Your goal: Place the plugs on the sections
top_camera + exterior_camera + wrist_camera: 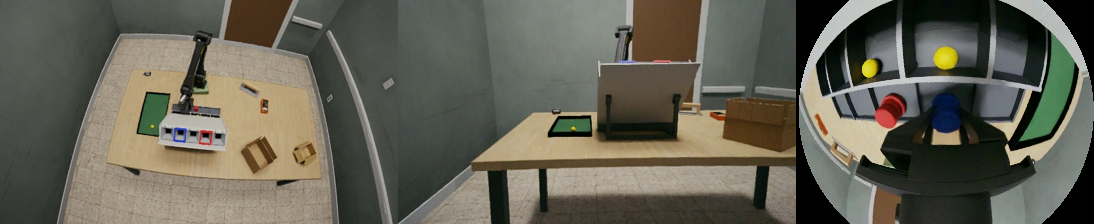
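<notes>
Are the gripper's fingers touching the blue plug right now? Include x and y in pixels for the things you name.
Touching: the wrist view shows the blue plug (946, 120) clamped between the fingers of the gripper (184, 111) (946, 111), one against each side.

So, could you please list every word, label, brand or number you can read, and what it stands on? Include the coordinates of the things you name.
No text is legible.
Yellow marking (202, 50) (626, 40) on the arm (194, 62) (622, 47): too small and blurred to read.
Red band (200, 137) (662, 61) and blue band (174, 136) (627, 61): no lettering visible.

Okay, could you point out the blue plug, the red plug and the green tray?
Blue plug (946, 120): wrist view, its round end.
Red plug (887, 113) (196, 108): wrist and top views, its body.
Green tray (154, 111) (573, 134): top view, floor; exterior view, front rim.
</notes>
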Robot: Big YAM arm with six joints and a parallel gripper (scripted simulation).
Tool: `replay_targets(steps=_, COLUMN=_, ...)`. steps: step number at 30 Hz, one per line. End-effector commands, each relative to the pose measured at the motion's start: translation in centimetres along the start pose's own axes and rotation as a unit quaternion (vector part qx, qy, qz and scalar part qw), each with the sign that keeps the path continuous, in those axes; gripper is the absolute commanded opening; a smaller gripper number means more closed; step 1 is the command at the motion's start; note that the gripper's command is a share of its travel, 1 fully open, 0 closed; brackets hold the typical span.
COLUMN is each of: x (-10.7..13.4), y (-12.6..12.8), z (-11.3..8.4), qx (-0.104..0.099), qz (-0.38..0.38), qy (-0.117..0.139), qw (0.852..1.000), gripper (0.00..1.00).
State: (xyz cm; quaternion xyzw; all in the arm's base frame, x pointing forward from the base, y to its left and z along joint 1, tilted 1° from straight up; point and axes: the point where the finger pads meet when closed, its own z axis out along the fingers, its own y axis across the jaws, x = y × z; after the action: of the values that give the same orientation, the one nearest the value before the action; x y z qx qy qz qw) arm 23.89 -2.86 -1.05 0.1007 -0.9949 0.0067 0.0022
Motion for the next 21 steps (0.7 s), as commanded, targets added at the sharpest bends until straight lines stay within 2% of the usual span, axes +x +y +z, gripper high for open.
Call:
replay_targets(steps=1, x=-0.01, y=-0.35, z=0.27, qx=0.000, qz=0.003, qy=-0.005, qw=1.000, gripper=0.00)
replay_targets(steps=12, x=-0.01, y=-0.35, z=0.27, qx=0.000, qz=0.003, qy=-0.005, qw=1.000, gripper=0.00)
replay_targets(steps=13, x=-0.01, y=-0.35, z=0.27, qx=0.000, qz=0.003, qy=-0.005, qw=1.000, gripper=0.59)
replay_targets(steps=21, x=-0.01, y=-0.35, z=0.27, qx=0.000, qz=0.003, qy=-0.005, qw=1.000, gripper=0.59)
